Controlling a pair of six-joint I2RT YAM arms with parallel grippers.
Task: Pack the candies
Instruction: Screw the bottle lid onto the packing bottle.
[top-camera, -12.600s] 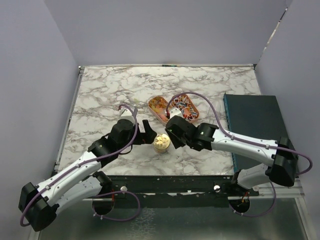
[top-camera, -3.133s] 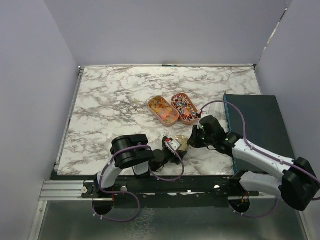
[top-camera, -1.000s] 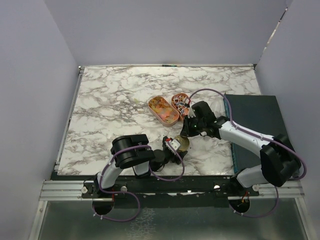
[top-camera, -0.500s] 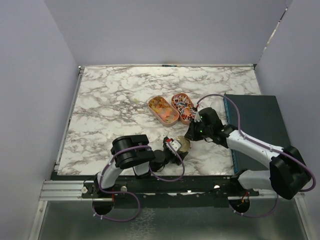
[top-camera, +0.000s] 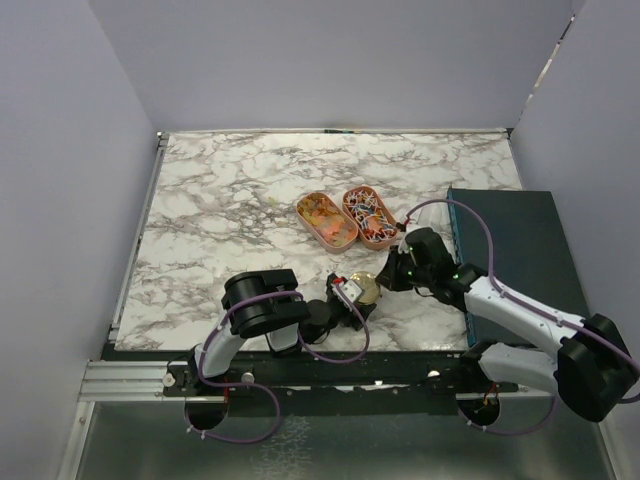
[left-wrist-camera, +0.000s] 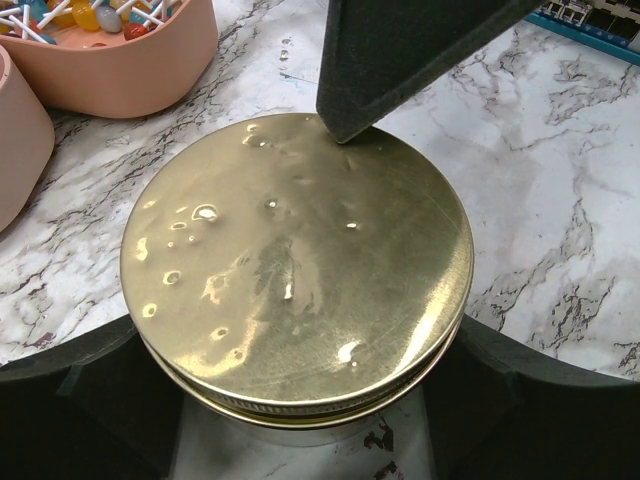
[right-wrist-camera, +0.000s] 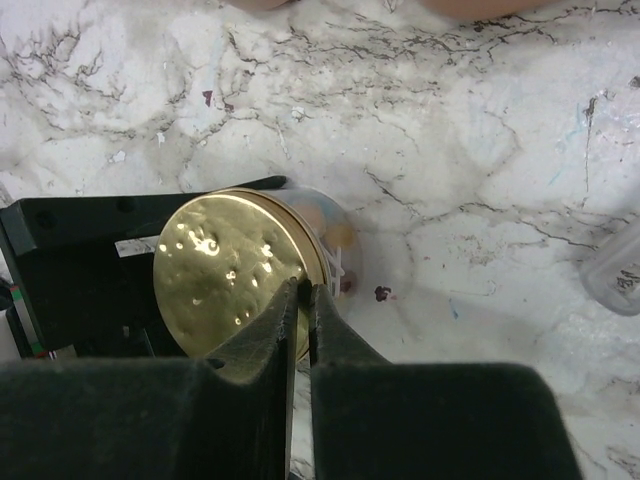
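Right gripper (right-wrist-camera: 303, 291): fingers drawn almost together, with only a thin slit between them and nothing in it. The tips rest at the rim of the gold lid (right-wrist-camera: 235, 270). Left gripper (left-wrist-camera: 300, 350): jaws set wide, one finger (left-wrist-camera: 80, 400) on each side of the jar (right-wrist-camera: 338, 232), clamping it below the lid. The overhead view gives the layout. The jar stands near the front edge of the table (top-camera: 220, 200) between the two arms, two oval trays (top-camera: 320, 233) lie just behind it, and a dark panel (top-camera: 510, 240) lies along the right side. Most candies (top-camera: 366, 209) are in the trays, orange-yellow ones in the left tray and mixed red, blue and white ones in the right. This view is too coarse to show either jaw gap. The left wrist view shows the lid sitting level on the jar, its surface dimpled, and the right gripper's tip as a dark wedge touching the lid's far edge. It also shows the mixed tray close to the jar but apart from it. Only the right wrist view shows the slit between the right fingers. It also shows the jar's clear wall past the lid, with a few small sweets visible through it.
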